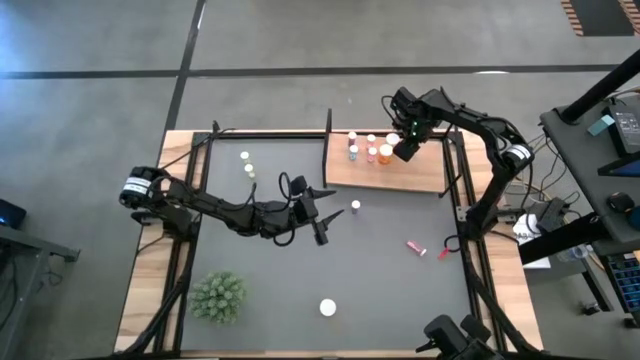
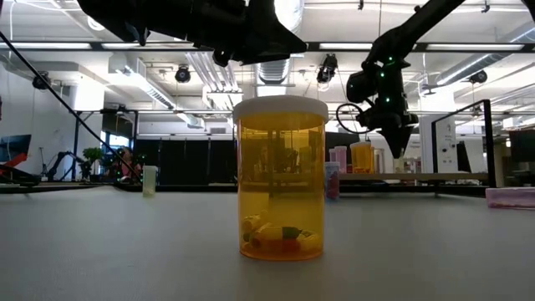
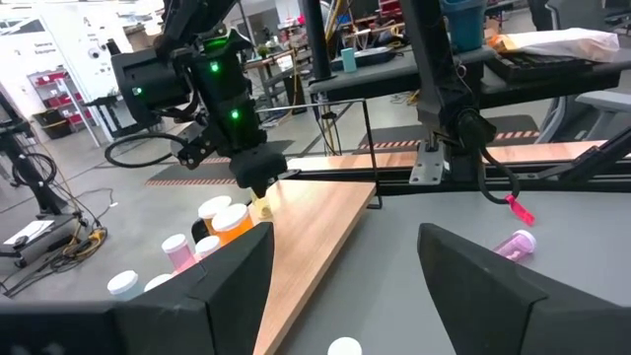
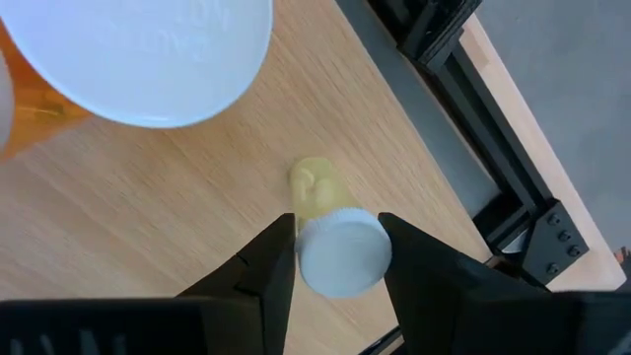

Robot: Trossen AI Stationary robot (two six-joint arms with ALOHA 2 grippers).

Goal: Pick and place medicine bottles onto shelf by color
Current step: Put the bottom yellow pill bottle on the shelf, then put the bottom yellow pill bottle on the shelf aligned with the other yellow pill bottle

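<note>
My right gripper [image 1: 407,138] is over the far right part of the shelf [image 1: 400,178]. Its two fingers sit against the white cap of a yellow bottle [image 4: 340,254], one on each side, so I read it as grasped. The bottle stands upright at the board, or only just above it; I cannot tell whether its base is fully down. An orange bottle [image 4: 148,49] stands just beside it on the shelf, and a few more bottles are lined up along the shelf's far edge.

I judge this to be the placing step: the yellow bottle is at its spot and has to be let go. Next I should open only as much as needed and lift straight up off the shelf. The orange bottle is close enough that a sideways drift could knock it over.

My left gripper [image 3: 345,281] waits over the mat, just off the shelf's near left corner, with its fingers spread and nothing between them.

Off the shelf there is still sorting to do. A pink bottle [image 1: 416,246] lies on its side a little way off the shelf's front edge, a white-capped one [image 1: 355,206] stands near that edge, two pale ones [image 1: 247,164] sit well left of the shelf, and another orange one [image 2: 282,180] is far from it.
</note>
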